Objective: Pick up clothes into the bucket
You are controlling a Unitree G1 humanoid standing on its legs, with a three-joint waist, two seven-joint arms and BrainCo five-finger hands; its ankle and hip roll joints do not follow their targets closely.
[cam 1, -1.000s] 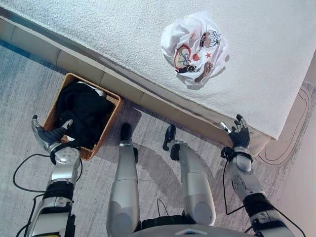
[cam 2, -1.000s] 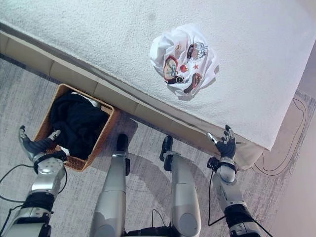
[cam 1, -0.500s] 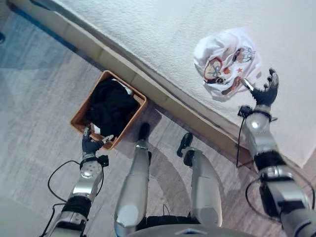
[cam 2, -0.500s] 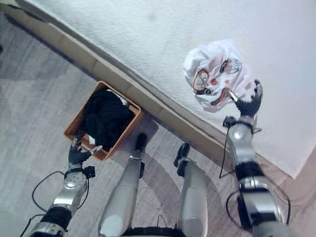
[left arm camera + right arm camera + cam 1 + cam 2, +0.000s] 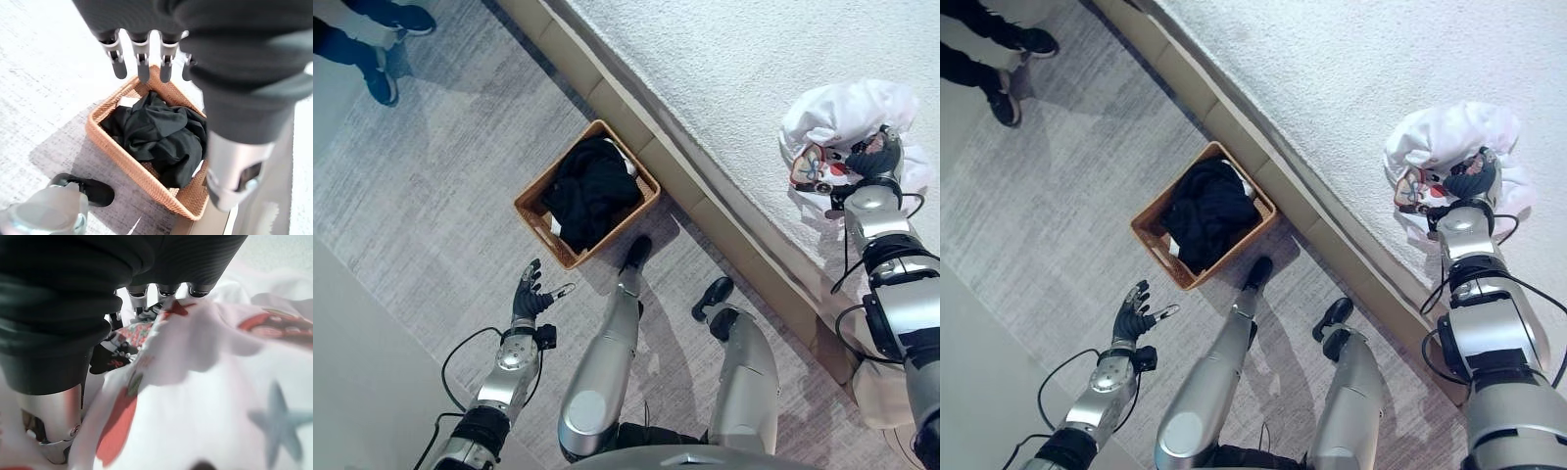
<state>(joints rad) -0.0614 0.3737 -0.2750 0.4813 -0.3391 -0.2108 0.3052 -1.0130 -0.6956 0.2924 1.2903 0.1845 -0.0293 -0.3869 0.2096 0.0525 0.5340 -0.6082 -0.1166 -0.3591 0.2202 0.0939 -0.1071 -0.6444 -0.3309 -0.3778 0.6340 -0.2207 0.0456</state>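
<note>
A crumpled white garment (image 5: 842, 122) with red and dark cartoon prints lies on the white bed (image 5: 724, 59). My right hand (image 5: 873, 162) rests on top of it, and the printed cloth (image 5: 220, 382) bunches up against the hand in the right wrist view. A woven brown basket (image 5: 540, 233) stands on the floor against the bed's base, holding black clothes (image 5: 592, 186). Over the carpet, a short way before the basket's near corner, my left hand (image 5: 529, 296) hovers open and holds nothing. In the left wrist view its straight fingers (image 5: 142, 61) point towards the basket (image 5: 112, 147).
The bed's tan base (image 5: 705, 211) runs diagonally beside the basket. A person's legs in dark shoes (image 5: 377, 59) stand on the grey carpet at the far left. Open carpet lies around my left hand.
The whole view has shifted, so the camera moved. My right hand went from beside the white garment onto it. My left hand now stands farther from the basket's corner.
</note>
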